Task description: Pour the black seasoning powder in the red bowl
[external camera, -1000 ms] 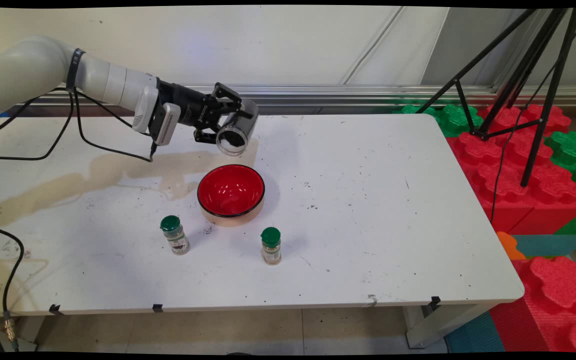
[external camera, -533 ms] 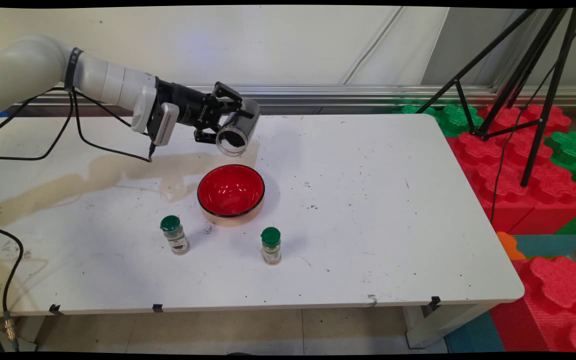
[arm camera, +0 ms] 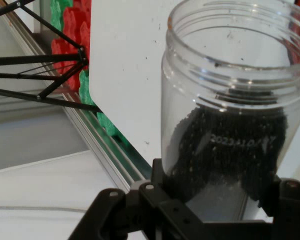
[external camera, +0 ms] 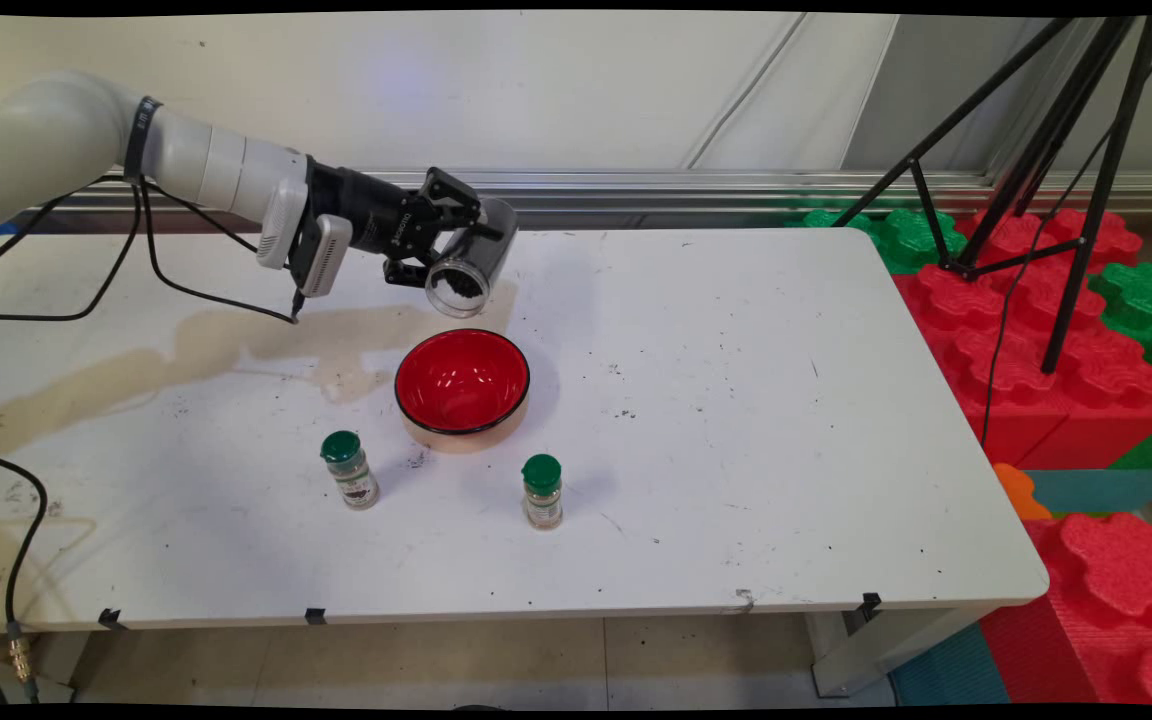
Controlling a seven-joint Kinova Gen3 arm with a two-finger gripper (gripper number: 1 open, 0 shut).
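Showing black on the claw (external camera: 456, 245), clear plastic with black grains in the jar (external camera: 469, 262) (arm camera: 230, 115). Showing glossy red inside the bowl (external camera: 462, 385), with a black rim and tan outside. Carrying green caps on two small bottles (external camera: 350, 470) (external camera: 542, 491). Staying white on the table (external camera: 756, 400), marked with a brownish shadow (external camera: 186, 350) and dark specks.

Clear plastic jar (arm camera: 225, 95) with threaded neck; glossy red bowl (external camera: 462, 382); speckled matt table (external camera: 736, 400).
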